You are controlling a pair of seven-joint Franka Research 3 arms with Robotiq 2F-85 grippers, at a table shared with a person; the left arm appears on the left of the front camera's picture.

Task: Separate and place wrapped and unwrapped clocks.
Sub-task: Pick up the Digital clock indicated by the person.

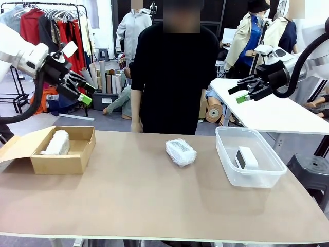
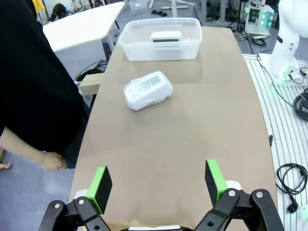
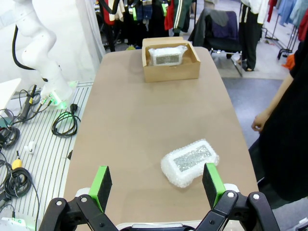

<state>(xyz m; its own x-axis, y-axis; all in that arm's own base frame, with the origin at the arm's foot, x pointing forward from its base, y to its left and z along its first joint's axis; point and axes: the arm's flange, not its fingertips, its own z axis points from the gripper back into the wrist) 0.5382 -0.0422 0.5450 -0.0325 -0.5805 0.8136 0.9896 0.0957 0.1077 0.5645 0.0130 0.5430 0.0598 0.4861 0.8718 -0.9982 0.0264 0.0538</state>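
One wrapped clock (image 1: 180, 152) in crinkly film lies near the middle of the table, also seen in the left wrist view (image 2: 147, 90) and the right wrist view (image 3: 189, 162). A second wrapped clock (image 1: 56, 142) rests inside the cardboard box (image 1: 77, 162), which stands at the table's far end in the right wrist view (image 3: 166, 56). The bare white unwrapped clock (image 1: 246, 157) sits in the clear plastic tub (image 1: 226, 170). My left gripper (image 1: 82, 90) hangs open, high above the box. High over the tub, my right gripper (image 1: 239, 93) is open too. Both are empty.
A person in black stands at the table's far side, arms down, one hand (image 2: 52, 161) near the edge. A white table (image 1: 277, 110) stands behind at right. Cables (image 3: 65, 122) lie on the white slatted platform beside the table.
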